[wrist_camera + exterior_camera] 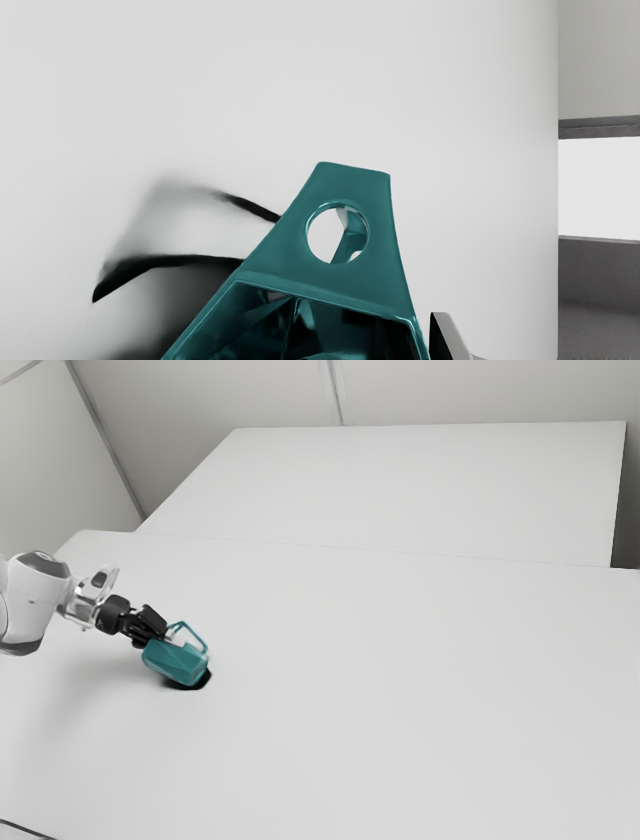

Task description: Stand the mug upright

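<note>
As you look in from the exterior view's left, the white jointed arm (35, 600) reaches across, and its black two-finger hand (163, 632) is right up against the glossy teal, flat-sided mug (175, 661). How far open the hand is, and whether it has hold of anything, you can't tell from here. The mug is tipped over at a slant above or on the smooth white counter (400, 710), not upright, with its angular teal handle (197, 634) sticking up; whether it touches down, you can't be sure. Its dark, shiny hollow (310, 330) opens toward the hand in the wrist view.

It looks stiff and fairly light to you, perhaps ceramic or hard plastic, and that gloss could let it slip or roll within a loose grip. Opposite walls near the rim should give you the surest hold; the handle would likely let it swing. Treat it as breakable and let the base meet the counter gently.

Moving right, you've got a broad stretch of counter for turning it, and the back edge (350, 549) lies well apart. Your tightest spot is low down: mind the hand and the mug's lower corner as it rotates.
</note>
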